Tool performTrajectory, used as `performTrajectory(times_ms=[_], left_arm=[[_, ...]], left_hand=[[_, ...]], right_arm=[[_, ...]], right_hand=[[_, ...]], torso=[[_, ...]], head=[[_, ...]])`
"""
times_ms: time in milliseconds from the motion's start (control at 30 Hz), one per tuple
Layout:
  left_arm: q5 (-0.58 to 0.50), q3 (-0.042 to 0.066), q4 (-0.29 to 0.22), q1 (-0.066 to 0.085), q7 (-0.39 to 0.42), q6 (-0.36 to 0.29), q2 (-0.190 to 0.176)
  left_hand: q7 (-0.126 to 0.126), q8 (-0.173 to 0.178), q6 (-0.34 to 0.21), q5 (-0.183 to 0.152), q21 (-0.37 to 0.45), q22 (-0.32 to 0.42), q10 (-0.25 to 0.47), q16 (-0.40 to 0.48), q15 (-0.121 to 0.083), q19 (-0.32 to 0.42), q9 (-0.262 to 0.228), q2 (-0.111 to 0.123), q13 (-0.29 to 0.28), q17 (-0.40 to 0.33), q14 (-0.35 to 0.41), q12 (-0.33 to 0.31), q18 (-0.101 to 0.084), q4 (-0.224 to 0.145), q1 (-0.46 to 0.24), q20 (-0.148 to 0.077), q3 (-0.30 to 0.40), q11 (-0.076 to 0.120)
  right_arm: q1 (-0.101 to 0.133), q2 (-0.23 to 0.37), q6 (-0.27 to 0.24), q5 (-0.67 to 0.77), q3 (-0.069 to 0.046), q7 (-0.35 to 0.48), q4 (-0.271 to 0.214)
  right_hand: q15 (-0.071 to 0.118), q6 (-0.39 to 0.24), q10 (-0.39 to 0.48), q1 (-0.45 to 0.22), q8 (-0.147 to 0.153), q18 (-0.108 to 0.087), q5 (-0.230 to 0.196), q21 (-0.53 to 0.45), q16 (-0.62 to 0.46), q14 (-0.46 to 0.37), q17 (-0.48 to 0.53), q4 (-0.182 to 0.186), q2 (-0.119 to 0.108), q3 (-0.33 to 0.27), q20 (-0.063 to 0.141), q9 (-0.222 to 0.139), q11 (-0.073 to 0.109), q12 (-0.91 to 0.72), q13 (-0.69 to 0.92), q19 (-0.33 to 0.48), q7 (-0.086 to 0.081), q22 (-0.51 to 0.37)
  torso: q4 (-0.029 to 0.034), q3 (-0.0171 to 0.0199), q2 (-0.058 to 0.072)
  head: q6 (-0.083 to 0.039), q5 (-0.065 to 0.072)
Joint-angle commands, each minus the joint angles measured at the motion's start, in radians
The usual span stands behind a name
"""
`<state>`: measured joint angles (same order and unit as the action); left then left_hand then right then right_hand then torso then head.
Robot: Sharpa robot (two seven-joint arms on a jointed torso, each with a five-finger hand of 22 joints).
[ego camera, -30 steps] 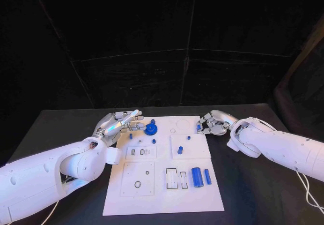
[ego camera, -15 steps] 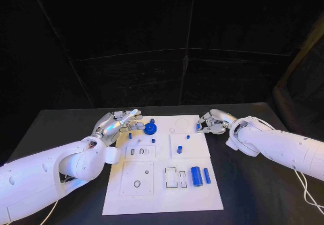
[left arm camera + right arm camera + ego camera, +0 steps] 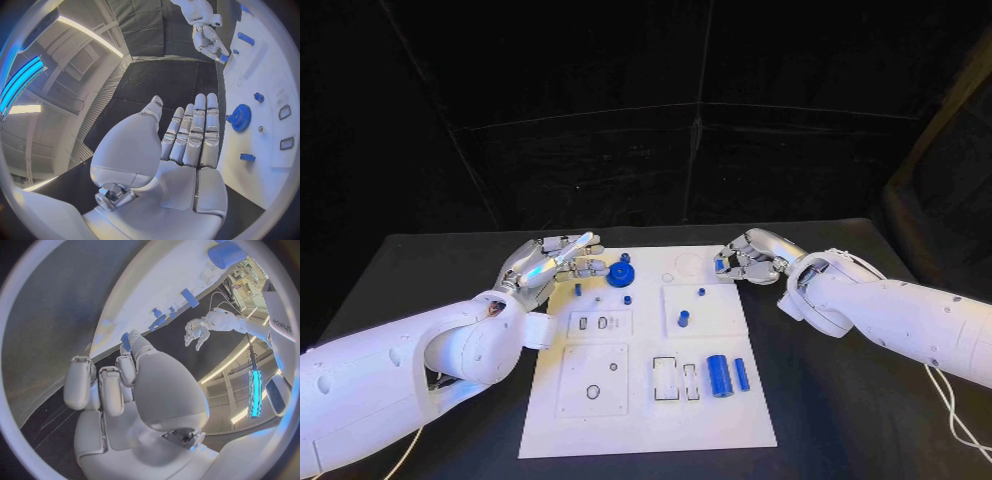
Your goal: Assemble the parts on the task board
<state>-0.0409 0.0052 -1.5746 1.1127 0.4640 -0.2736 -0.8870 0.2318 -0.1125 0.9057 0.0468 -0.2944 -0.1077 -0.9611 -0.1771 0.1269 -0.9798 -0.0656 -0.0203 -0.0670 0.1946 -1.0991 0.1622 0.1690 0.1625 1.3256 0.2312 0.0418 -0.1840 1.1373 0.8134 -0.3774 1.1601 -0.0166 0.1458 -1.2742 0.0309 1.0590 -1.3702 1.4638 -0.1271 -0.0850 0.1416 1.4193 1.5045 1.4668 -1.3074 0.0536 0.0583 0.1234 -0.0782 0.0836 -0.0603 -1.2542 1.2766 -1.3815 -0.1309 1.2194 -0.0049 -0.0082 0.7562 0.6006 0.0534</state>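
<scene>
The white task board [image 3: 733, 420] lies mid-table. A blue gear [image 3: 622, 275] stands near its far left, with small blue pegs [image 3: 629, 299] close by. My left hand [image 3: 557, 256] hovers beside the board's far left edge, fingers stretched out and apart, holding nothing; the left wrist view shows its flat palm [image 3: 187, 145] beside the gear [image 3: 240, 118]. My right hand [image 3: 750, 258] is at the board's far right edge and pinches a small blue piece [image 3: 721, 266]. In the right wrist view that piece [image 3: 125, 341] sits between the thumb and a fingertip.
A thick blue cylinder [image 3: 720, 376] and a thin blue rod [image 3: 741, 375] lie on the board's right side, near rectangular slots [image 3: 678, 380]. Another blue peg [image 3: 684, 320] stands mid-board. Black table [image 3: 862, 400] surrounds the board.
My right hand has shifted slightly to the left, toward the board's far right corner, still pinching the small blue piece. The left hand has barely moved.
</scene>
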Motion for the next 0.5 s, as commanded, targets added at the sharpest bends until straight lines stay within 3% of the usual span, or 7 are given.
performTrajectory(times_ms=[33, 67, 300, 500], left_arm=[[0.005, 0.001, -0.004, 0.002, 0.001, 0.013, -0.004], [0.005, 0.001, -0.005, 0.002, 0.001, 0.013, -0.005], [0.005, 0.001, -0.002, 0.003, 0.000, 0.013, -0.013], [0.005, 0.001, 0.002, 0.005, 0.002, 0.014, -0.014]], left_hand=[[0.005, 0.001, -0.002, 0.005, 0.004, 0.002, -0.003, 0.006, 0.000, -0.003, -0.001, -0.012, 0.000, 0.002, -0.001, 0.002, 0.014, -0.006, 0.001, 0.001, -0.002, 0.003], [0.005, 0.001, -0.002, 0.005, 0.004, 0.002, -0.003, 0.006, 0.000, -0.003, -0.001, -0.012, 0.000, 0.002, -0.001, 0.002, 0.014, -0.006, 0.001, 0.001, -0.002, 0.003], [0.005, 0.001, -0.002, 0.005, 0.004, 0.002, -0.003, 0.006, 0.000, -0.003, -0.001, -0.012, 0.000, 0.002, -0.001, 0.002, 0.014, -0.006, 0.001, 0.001, -0.002, 0.003], [0.005, 0.001, -0.002, 0.005, 0.004, 0.002, -0.003, 0.006, 0.000, -0.003, -0.001, -0.012, 0.000, 0.002, -0.001, 0.002, 0.013, -0.007, 0.001, 0.001, -0.002, 0.002]], right_arm=[[0.004, 0.014, -0.066, -0.019, -0.001, -0.065, -0.066], [0.005, 0.017, -0.070, -0.020, -0.002, -0.081, -0.087], [0.011, -0.004, -0.068, 0.028, -0.002, -0.201, -0.190], [0.012, -0.093, -0.035, 0.109, -0.002, -0.294, -0.207]], right_hand=[[0.005, 0.001, -0.020, -0.015, 0.008, 0.014, 0.004, 0.006, 0.003, 0.074, -0.118, 0.003, 0.005, 0.010, 0.005, -0.003, 0.025, 0.005, -0.003, 0.001, 0.009, 0.001], [0.004, 0.001, -0.019, -0.016, 0.009, 0.014, 0.004, 0.006, 0.002, 0.074, -0.117, 0.003, 0.005, 0.011, 0.004, -0.004, 0.025, 0.006, -0.004, 0.001, 0.008, 0.001], [0.002, -0.004, -0.016, -0.021, 0.016, 0.013, 0.014, 0.003, 0.000, 0.073, -0.114, -0.002, 0.003, 0.028, 0.002, -0.006, 0.023, 0.011, -0.007, 0.003, 0.006, -0.004], [0.002, 0.003, -0.017, -0.023, 0.016, 0.013, 0.025, 0.003, 0.000, 0.073, -0.114, -0.010, -0.002, 0.044, 0.002, -0.006, 0.023, 0.011, -0.006, 0.004, 0.007, -0.004]], torso=[[0.0008, -0.0044, -0.003], [0.0014, -0.0031, -0.002], [0.0057, -0.0091, -0.008], [0.0113, -0.0149, -0.015]], head=[[-0.002, -0.001], [-0.003, -0.001], [0.005, -0.011], [0.013, -0.027]])
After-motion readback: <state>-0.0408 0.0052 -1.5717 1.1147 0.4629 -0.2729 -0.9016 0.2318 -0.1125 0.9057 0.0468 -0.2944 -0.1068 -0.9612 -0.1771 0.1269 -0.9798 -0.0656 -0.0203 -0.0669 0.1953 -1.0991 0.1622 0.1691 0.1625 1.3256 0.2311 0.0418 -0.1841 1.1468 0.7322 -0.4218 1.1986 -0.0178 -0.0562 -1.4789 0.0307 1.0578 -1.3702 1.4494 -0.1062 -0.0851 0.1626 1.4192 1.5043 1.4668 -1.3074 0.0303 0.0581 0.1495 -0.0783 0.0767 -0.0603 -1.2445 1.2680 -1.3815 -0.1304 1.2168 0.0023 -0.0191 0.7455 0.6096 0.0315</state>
